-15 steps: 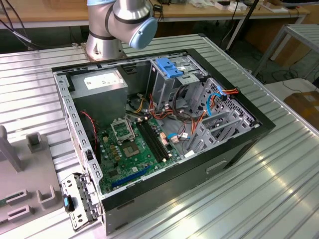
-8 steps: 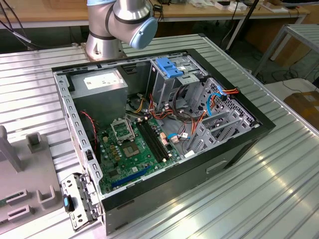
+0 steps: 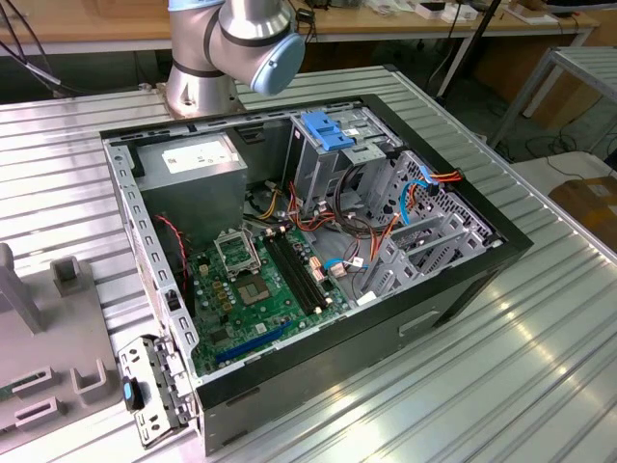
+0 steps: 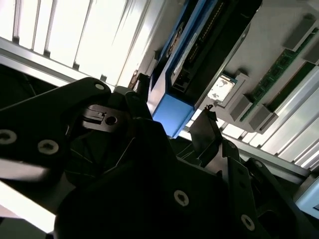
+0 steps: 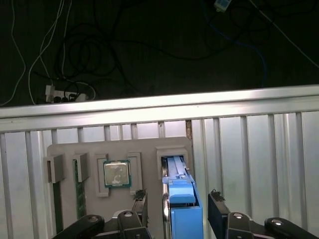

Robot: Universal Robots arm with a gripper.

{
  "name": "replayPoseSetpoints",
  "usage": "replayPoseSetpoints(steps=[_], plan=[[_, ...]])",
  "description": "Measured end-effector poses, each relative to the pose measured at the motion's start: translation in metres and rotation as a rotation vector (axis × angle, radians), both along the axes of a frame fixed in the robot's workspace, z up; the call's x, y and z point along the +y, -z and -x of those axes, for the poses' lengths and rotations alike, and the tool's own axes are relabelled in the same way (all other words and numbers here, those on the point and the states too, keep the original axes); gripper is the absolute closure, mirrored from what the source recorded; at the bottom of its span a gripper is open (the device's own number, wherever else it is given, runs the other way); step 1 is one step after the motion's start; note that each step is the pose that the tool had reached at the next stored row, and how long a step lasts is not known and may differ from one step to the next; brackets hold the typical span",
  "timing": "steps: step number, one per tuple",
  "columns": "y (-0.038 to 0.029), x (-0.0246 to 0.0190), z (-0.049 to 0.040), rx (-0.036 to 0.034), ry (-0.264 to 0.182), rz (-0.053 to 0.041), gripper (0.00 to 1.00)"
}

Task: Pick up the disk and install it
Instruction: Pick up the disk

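Note:
The disk [image 5: 182, 211], a flat drive edged with bright blue rails, stands on edge in a slot of the grey fixture tray [image 5: 149, 147]. Its blue end [image 4: 172, 112] also appears in the second wrist view. My gripper [image 5: 178, 204] straddles it, open. One black finger [image 5: 140, 203] stands a small gap off one face of the disk. The other finger [image 5: 217, 209] sits close beside the opposite face. In the second wrist view the gripper [image 4: 174, 97] frames the disk the same way.
The open computer case [image 3: 453, 289] lies on the ribbed metal table, with a blue bracket [image 3: 328, 130] topping its drive cage. The arm's base [image 3: 231, 48] stands behind it. The tray also holds a processor [image 5: 117, 173] and two memory sticks [image 5: 77, 194]. Past the table edge [image 5: 159, 107] lie cables.

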State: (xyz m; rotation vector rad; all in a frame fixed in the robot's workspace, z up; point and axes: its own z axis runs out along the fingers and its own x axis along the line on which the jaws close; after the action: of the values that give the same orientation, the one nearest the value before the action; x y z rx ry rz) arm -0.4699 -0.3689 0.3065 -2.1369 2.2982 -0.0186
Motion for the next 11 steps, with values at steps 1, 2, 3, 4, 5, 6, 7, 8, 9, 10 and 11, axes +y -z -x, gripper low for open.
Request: replayPoseSetpoints(steps=[1, 2, 3, 4, 5, 6, 7, 8, 9, 10, 11], plan=[[0.0005, 0.0001, 0.0000, 0.0002, 0.000, -0.0039, 0.40], [0.0006, 0.0001, 0.0000, 0.0003, 0.000, -0.0048, 0.40], [0.0008, 0.0001, 0.0000, 0.0001, 0.000, -0.0053, 0.40], [0.0009, 0.0000, 0.0000, 0.0001, 0.000, -0.0054, 0.40], [0.0009, 0.0000, 0.0000, 0.0002, 0.000, -0.0054, 0.42], [0.0011, 0.0001, -0.0001, 0.0001, 0.000, -0.0054, 0.48], [0.0012, 0.0001, -0.0001, 0.0001, 0.000, -0.0054, 0.55], [0.0016, 0.0001, -0.0006, 0.0002, 0.000, -0.0054, 0.55], [0.0017, 0.0000, -0.0006, 0.0001, 0.000, -0.0053, 0.63], [0.0017, 0.0001, -0.0006, 0.0002, 0.000, -0.0054, 0.63], [0.0017, 0.0001, -0.0006, 0.0002, 0.000, -0.0053, 0.63]])
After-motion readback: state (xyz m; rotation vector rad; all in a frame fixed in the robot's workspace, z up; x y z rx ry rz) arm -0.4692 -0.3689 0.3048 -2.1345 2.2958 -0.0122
